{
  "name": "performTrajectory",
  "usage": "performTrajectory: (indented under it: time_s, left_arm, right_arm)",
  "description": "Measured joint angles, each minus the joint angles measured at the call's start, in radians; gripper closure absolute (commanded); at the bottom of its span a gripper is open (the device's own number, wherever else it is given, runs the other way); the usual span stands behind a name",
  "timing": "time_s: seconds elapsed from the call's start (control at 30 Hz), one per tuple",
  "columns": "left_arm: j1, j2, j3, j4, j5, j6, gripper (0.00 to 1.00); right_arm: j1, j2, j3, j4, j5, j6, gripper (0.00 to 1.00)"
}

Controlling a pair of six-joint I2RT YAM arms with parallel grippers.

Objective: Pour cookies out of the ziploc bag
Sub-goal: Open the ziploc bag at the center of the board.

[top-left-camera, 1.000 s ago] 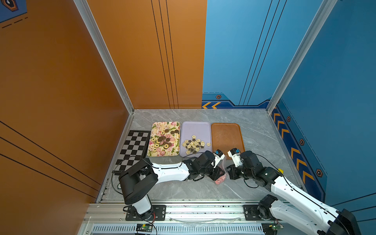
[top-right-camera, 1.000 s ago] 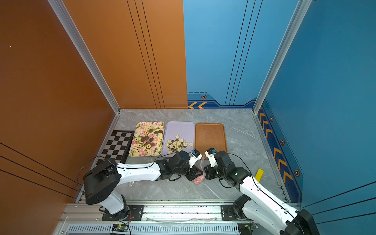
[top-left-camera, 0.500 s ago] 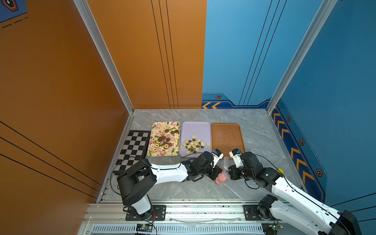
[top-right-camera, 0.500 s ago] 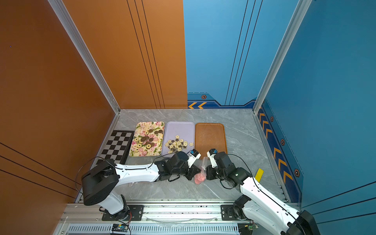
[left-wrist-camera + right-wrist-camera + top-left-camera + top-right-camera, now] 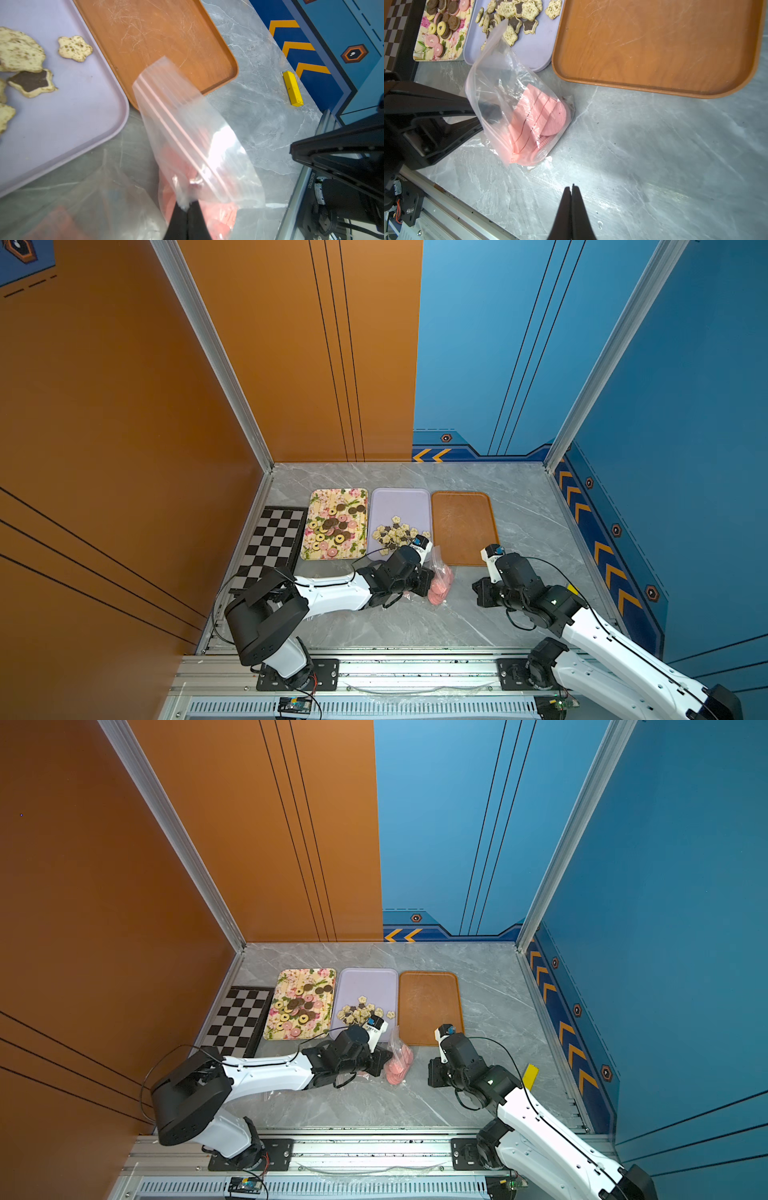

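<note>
Enclosure: grey marble-pattern tabletop [image 5: 415, 622], walled by orange panels [image 5: 124, 406] from 9 to 12 o'clock and blue panels [image 5: 685, 406] from 12 to 3 o'clock. A chevron strip [image 5: 598, 551] runs along the foot of the blue side, and an aluminium rail [image 5: 415, 668] at 6 o'clock carries both arm bases. Contents, placed as in both top views: chessboard [image 5: 272, 543] lying flat at 9 o'clock; three trays side by side across the far half. The floral tray [image 5: 328, 497] at 10 o'clock holds brown, pink and yellow round cookies [image 5: 336, 531]; the lilac tray [image 5: 401, 502] at 11 o'clock holds cream and dark flower-shaped cookies [image 5: 395, 531]; the brown tray [image 5: 463, 526] at 1 o'clock has a scratched wood-grain floor. A yellow block [image 5: 530, 1076] lies at 4 o'clock by the table edge. Task item: clear ziploc bag [image 5: 500, 68], standing on the tabletop near centre, just at 6 o'clock of the seam between the lilac and brown trays, zip end raised toward 12 o'clock. Plain pink disc cookies [image 5: 542, 116] are packed in its lower end, against the marble. The left gripper [image 5: 186, 204] has its jaws pinched together on the bag's film. The right gripper [image 5: 572, 188] has its jaws pressed tip to tip, gripping nothing, over the marble at 3 o'clock of the bag and apart from it.
</note>
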Motion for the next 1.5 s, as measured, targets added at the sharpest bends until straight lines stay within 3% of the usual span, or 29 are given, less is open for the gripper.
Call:
performTrajectory:
  time_s: [0.03,0.1,0.37,0.93,1.0,1.1,1.2,1.23,1.3,1.5]
  left_arm:
    - [0.000,0.002,0.000,0.010,0.014,0.000,1.00]
    - [0.000,0.010,-0.001,0.039,0.051,0.003,1.00]
    - [0.000,0.032,-0.027,0.164,0.195,0.011,1.00]
    - [-0.005,0.063,-0.042,0.196,0.242,0.015,1.00]
    - [-0.005,0.063,-0.053,0.194,0.239,0.015,1.00]
    - [-0.008,0.063,-0.058,0.195,0.248,0.015,1.00]
    - [-0.011,0.063,-0.058,0.202,0.248,0.015,1.00]
    - [-0.011,0.063,-0.058,0.204,0.248,0.015,1.00]
    - [-0.011,0.063,-0.058,0.208,0.248,0.015,1.00]
    - [-0.011,0.063,-0.060,0.218,0.246,0.014,1.00]
  right_arm:
    - [0.000,-0.004,-0.007,0.013,-0.001,0.001,0.71]
    - [0.000,-0.004,-0.017,0.041,-0.011,-0.010,0.58]
    - [0.000,0.150,-0.018,0.196,-0.067,-0.054,0.52]
    - [0.005,0.227,-0.018,0.375,-0.209,-0.088,0.45]
    - [0.006,0.259,-0.017,0.387,-0.221,-0.092,0.49]
    - [0.006,0.293,-0.016,0.414,-0.237,-0.096,0.64]
    - [0.010,0.314,-0.006,0.425,-0.248,-0.102,0.71]
    - [0.011,0.319,-0.003,0.427,-0.251,-0.103,0.76]
    - [0.017,0.323,0.003,0.428,-0.256,-0.102,1.00]
    - [0.034,0.308,0.011,0.407,-0.232,-0.109,1.00]
